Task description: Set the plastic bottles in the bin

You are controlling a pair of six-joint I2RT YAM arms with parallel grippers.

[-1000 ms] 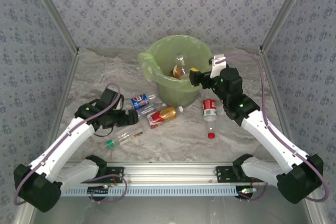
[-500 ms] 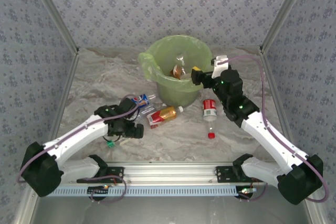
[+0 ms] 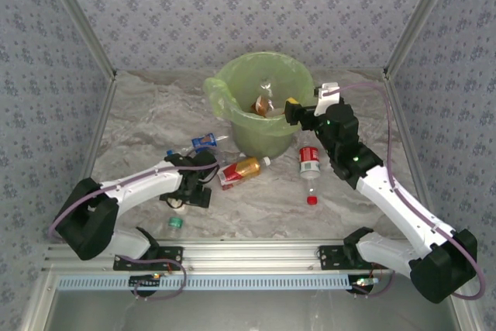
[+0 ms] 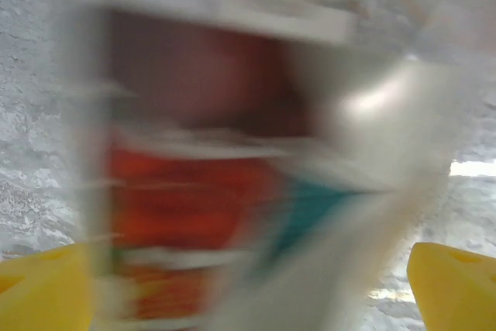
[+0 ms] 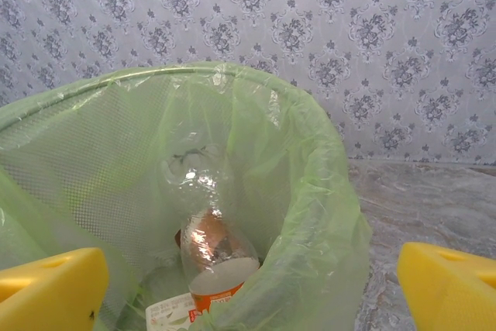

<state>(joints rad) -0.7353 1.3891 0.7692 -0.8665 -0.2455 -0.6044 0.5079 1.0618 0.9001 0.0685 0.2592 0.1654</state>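
The pale green bin (image 3: 232, 75) stands at the back centre, with one bottle (image 3: 262, 105) inside it. On the table lie a blue-labelled bottle (image 3: 205, 142), a red-labelled amber bottle (image 3: 244, 170) and a red-labelled bottle (image 3: 310, 162). My left gripper (image 3: 195, 190) is low beside the amber bottle. In the left wrist view a blurred bottle with a red and orange label (image 4: 186, 191) sits close between the spread yellow fingertips (image 4: 457, 284). My right gripper (image 3: 298, 114) hangs open at the bin's right rim. The right wrist view looks into the bin (image 5: 325, 168) at an orange-labelled bottle (image 5: 213, 253).
A red cap (image 3: 311, 200) sits on the neck of the right-hand bottle. A green cap (image 3: 176, 223) sits near the front rail, below my left gripper. Patterned walls close in the table on three sides.
My left arm moved down towards the table. The green cap slid nearer the front rail. The right arm barely moved.
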